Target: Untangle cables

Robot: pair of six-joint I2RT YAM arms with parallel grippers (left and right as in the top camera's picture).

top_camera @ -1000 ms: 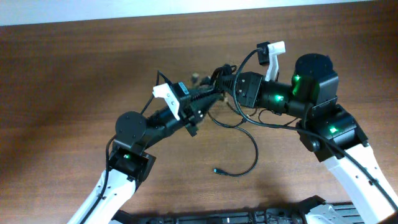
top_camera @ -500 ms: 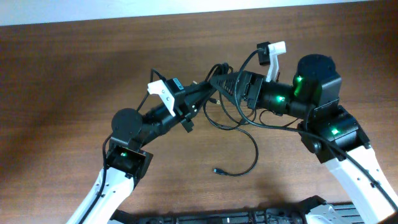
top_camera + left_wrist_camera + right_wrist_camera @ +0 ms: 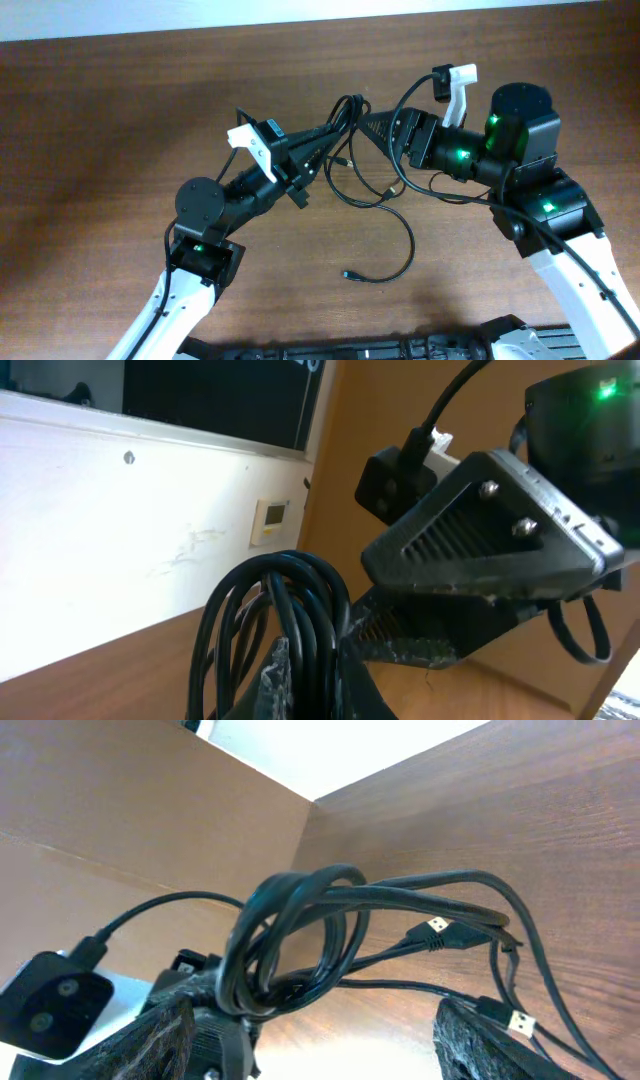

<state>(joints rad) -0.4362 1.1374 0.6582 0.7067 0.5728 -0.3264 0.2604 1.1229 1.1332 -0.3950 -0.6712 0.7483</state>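
Note:
The cables point(image 3: 372, 190) are thin black cords, knotted at the top and trailing in loops over the wooden table, with one tail ending in a small plug point(image 3: 347, 274). My left gripper point(image 3: 330, 135) is shut on the knotted bundle point(image 3: 300, 610) and holds it raised. In the left wrist view, cords run between its fingertips point(image 3: 350, 670). My right gripper point(image 3: 372, 127) stands open just right of the bundle with nothing between its fingers point(image 3: 495, 1040). In the right wrist view the coiled bundle point(image 3: 300, 920) hangs ahead, and two USB plugs point(image 3: 435, 930) show.
Bare brown wooden table point(image 3: 120, 120) lies all around. A pale wall edge point(image 3: 300, 15) runs along the far side. A dark fixture point(image 3: 400, 350) sits at the near table edge between the arm bases.
The right gripper has let go of the bundle, opened and drawn back to the right. The left gripper has pulled the bundle left and away from it.

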